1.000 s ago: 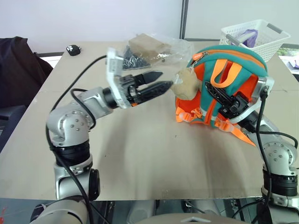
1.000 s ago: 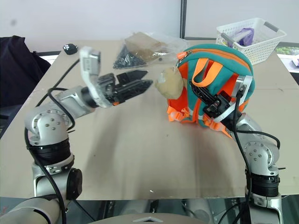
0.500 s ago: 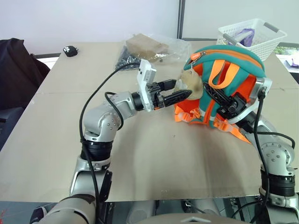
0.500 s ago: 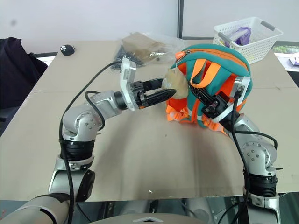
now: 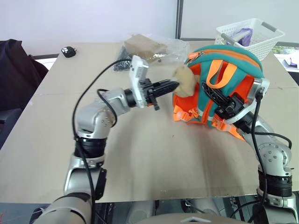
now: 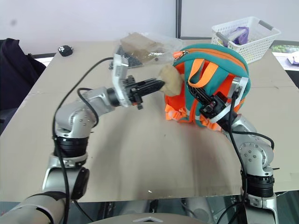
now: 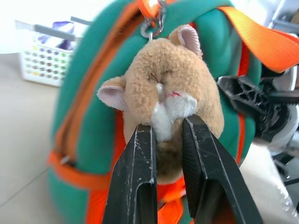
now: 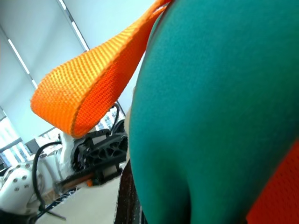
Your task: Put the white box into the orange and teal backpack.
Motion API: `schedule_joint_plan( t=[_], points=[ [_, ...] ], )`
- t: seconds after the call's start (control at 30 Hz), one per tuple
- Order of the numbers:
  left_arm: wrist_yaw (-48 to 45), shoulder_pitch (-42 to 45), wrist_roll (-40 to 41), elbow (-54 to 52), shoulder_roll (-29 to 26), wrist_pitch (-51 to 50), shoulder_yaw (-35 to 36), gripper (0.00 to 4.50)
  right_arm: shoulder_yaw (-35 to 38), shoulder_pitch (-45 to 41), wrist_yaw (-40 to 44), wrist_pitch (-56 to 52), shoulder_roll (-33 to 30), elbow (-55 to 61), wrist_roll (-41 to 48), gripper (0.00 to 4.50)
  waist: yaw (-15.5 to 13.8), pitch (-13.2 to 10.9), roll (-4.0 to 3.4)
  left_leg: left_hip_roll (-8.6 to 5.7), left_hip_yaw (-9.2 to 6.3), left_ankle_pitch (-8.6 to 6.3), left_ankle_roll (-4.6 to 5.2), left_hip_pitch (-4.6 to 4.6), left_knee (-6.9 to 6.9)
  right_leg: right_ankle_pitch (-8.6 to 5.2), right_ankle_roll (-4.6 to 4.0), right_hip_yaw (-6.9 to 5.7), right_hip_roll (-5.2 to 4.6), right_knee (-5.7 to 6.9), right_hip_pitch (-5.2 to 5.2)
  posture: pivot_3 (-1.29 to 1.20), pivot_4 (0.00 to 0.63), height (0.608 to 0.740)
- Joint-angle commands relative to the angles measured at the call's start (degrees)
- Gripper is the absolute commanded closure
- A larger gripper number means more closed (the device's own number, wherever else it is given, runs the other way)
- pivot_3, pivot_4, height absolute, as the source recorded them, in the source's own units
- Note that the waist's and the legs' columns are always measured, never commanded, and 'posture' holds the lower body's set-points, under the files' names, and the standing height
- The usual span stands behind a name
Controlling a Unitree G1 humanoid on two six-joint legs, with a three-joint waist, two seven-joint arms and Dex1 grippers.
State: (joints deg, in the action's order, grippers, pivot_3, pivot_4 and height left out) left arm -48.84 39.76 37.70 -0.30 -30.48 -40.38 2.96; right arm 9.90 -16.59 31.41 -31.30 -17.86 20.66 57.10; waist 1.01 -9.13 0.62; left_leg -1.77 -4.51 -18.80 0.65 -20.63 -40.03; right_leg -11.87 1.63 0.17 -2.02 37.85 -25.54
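At L claw [image 5: 172,86] tips: clenched on the tan plush piece [image 7: 164,98] hanging off the zipper pull of the orange and teal backpack [image 5: 233,65] (wrist view shows both black fingers [image 7: 135,158] biting the plush's lower face, fur bulging between them). Claw points about level, toward the pack's front-left side.

R claw [image 5: 219,100] is on the pack's strap side, pressed against the teal back panel near the orange straps; black fingers closed together, prob pinching fabric or a strap, but can't confirm what from these views.

Key relation: plush sits on the zipper pull at the pack's upper front corner, zipper line runs from there over the top of the dome. L claw is the one at the pull, so any pull on the plush falls to it, w/ R bracing the pack upright. Zipper looks closed; judged step = pulling the plush off the pack.

White box: can't pick it out from these views, location unknown.

Materials/shapes: plush = soft, fuzzy, squashy, could slip or stretch. Pack = rounded, smooth teal fabric, orange mesh and woven webbing; floppy, will sag if let go. Behind it: white lattice basket [image 5: 254,35] (rigid plastic) and a crinkly clear plastic bag [image 5: 154,46] w/ a brown block inside. Bench top flat, matte tan.
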Motion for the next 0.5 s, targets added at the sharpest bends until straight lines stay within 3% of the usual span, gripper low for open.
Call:
schedule_joint_plan(
  t=[0.03,0.17,0.27,0.43,0.47,0.5],
  points=[
    [-1.63,-2.00,-11.44,8.19,-5.71,4.94,-5.92,4.34,1.39,0.16,0.53,0.57,-0.49,2.20,1.03,4.50,-0.05,0.02,-0.02,0.00,0.01,0.00,0.00,0.02,0.00,0.00,0.00,-0.01,0.00,0.00,0.01,0.00,0.150,0.725],
    [-2.80,-5.22,-26.79,18.92,-7.69,11.32,-21.04,4.34,1.09,0.25,0.35,0.79,-0.41,2.24,0.81,4.50,-0.28,0.09,-0.04,-0.08,0.11,-0.02,0.04,0.06,0.01,0.00,0.01,-0.05,-0.02,-0.02,0.05,0.00,0.150,0.725],
    [-3.42,-5.90,-32.52,22.56,-6.76,14.44,-26.28,4.34,1.06,0.28,0.21,0.81,-0.46,2.32,0.66,4.50,-0.94,0.68,-0.02,-0.06,-0.12,-0.03,0.05,0.05,-0.02,0.00,0.01,-0.11,-0.09,-0.09,0.16,0.00,0.150,0.725],
    [-3.70,-5.41,-28.55,19.06,-2.04,16.99,-20.11,4.34,2.45,0.60,1.05,-1.25,-1.54,2.74,4.69,4.50,-0.91,0.91,-0.53,-0.04,-0.06,-0.31,0.55,1.45,0.43,-0.20,0.17,-0.22,-0.08,-0.66,1.60,0.00,0.150,0.725],
    [-3.51,-5.29,-26.89,18.11,-1.01,16.84,-17.80,4.34,2.91,0.72,1.03,-1.96,-1.88,2.86,6.02,3.78,-0.92,0.91,-0.53,-0.03,-0.05,-0.31,0.55,1.81,0.58,-0.22,0.20,-0.26,-0.07,-0.77,1.93,0.00,0.150,0.725],
    [-2.89,-5.15,-25.56,17.38,-0.08,16.50,-15.52,4.34,3.23,0.93,1.01,-2.49,-2.31,3.05,6.94,3.51,-0.95,0.90,-0.53,-0.02,-0.07,-0.31,0.55,1.86,0.60,-0.21,0.22,-0.28,-0.07,-0.78,1.99,0.00,0.150,0.725]
  ],
)
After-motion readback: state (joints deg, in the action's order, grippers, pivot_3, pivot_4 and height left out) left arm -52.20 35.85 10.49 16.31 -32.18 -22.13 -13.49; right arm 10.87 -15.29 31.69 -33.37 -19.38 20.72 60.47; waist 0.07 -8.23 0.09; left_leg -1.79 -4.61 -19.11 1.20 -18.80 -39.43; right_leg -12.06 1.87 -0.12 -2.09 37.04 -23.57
